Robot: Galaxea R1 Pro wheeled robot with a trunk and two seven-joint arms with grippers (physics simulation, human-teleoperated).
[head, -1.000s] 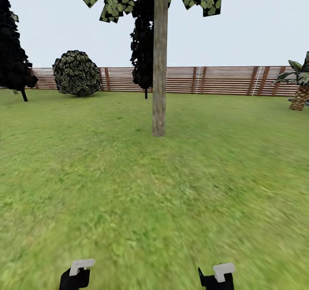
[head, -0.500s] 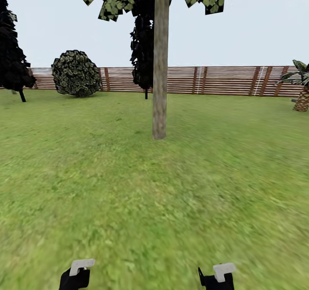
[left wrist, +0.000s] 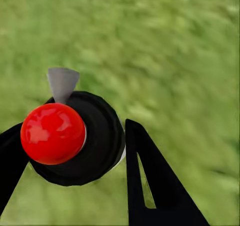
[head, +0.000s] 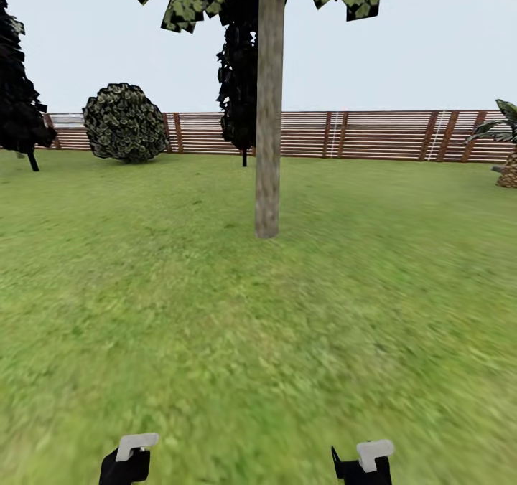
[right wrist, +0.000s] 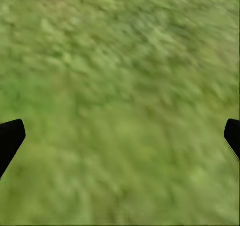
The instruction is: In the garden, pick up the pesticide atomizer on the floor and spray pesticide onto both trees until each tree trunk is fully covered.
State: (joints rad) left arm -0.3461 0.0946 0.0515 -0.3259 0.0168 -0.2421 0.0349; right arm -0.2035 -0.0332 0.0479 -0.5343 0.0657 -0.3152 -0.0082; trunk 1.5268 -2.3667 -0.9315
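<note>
The pesticide atomizer (left wrist: 75,138) is clamped by the left gripper (left wrist: 70,156) — red knob visible. The right gripper (right wrist: 120,136) is held wide apart over grass (right wrist: 120,60).

a round shrub (head: 126,123) of mottled green-and-pale leaves stands far ahead of the jaws and off to the left, just in front of the fence. a dark, narrow cypress-like tree (head: 21,105) rises at the far left edge, and another one (head: 237,76) stands well ahead near the fence. far ahead to the right, a short palm (head: 504,140) with a woven tan trunk shows at the edge.
</note>
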